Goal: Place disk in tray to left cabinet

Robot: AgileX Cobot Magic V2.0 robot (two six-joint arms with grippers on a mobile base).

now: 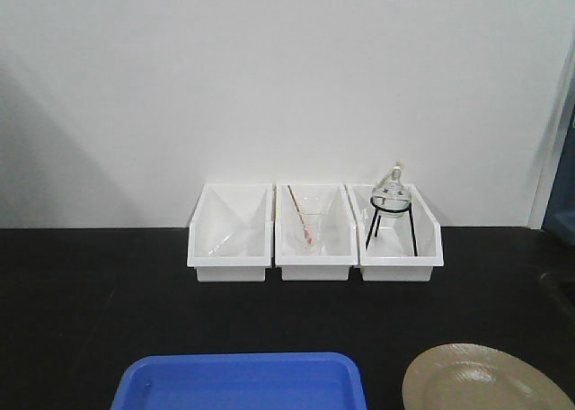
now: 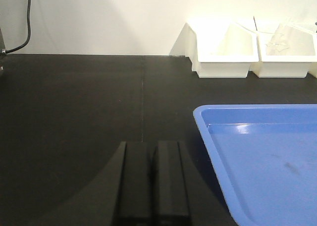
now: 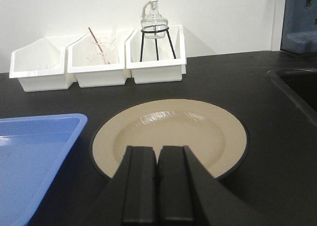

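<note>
Left gripper (image 2: 151, 149): jaws closed on nothing, pressed together, over bare black surface (image 2: 74, 112). The blue tray (image 2: 267, 171) is at its 3 o'clock. The tray's near-left rim is just beside the jaws, no contact.

Right gripper (image 3: 157, 154): jaws closed too, empty, low over the near edge of the disk (image 3: 171, 132). I can't tell if they touch it. The disk lies flat on the surface, glossy tan with a thin black rim. It's at the tray's 3 o'clock with a narrow strip of surface between them, so it's outside the tray.

In the front view I see the tray at 6 o'clock of frame and the disk at 5 o'clock, both cut by the bottom edge. Three white bins (image 1: 314, 235) stand in a row at the tray's 12 o'clock, against the white wall (image 1: 269, 68), well apart from it.
- Left bin: contents unclear.
- Middle bin: clear glassware with a red rod (image 1: 301, 217).
- Right bin: glass lamp (image 1: 392, 194) on a black tripod (image 1: 393, 211).
</note>
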